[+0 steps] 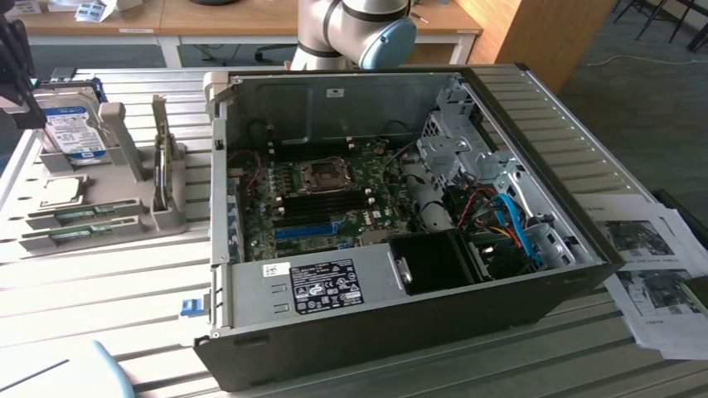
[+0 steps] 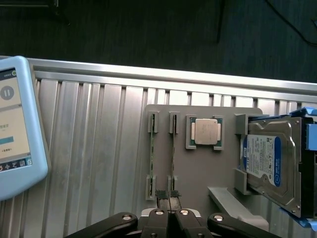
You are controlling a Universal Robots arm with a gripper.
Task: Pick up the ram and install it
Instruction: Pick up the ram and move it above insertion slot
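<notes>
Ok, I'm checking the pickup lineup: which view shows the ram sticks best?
The wrist view: both ram sticks stand on edge in the gray holder, close to the shut end effector. The exterior view shows them side-on, at its left.

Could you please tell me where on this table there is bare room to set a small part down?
Bare table slats lie between the grey holder and the blue-edged tablet. The holder is crowded: two ram sticks, processor, hard drive. The computer case is packed too.

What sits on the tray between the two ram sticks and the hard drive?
The square silver processor chip, seen plainly in the wrist view.
</notes>
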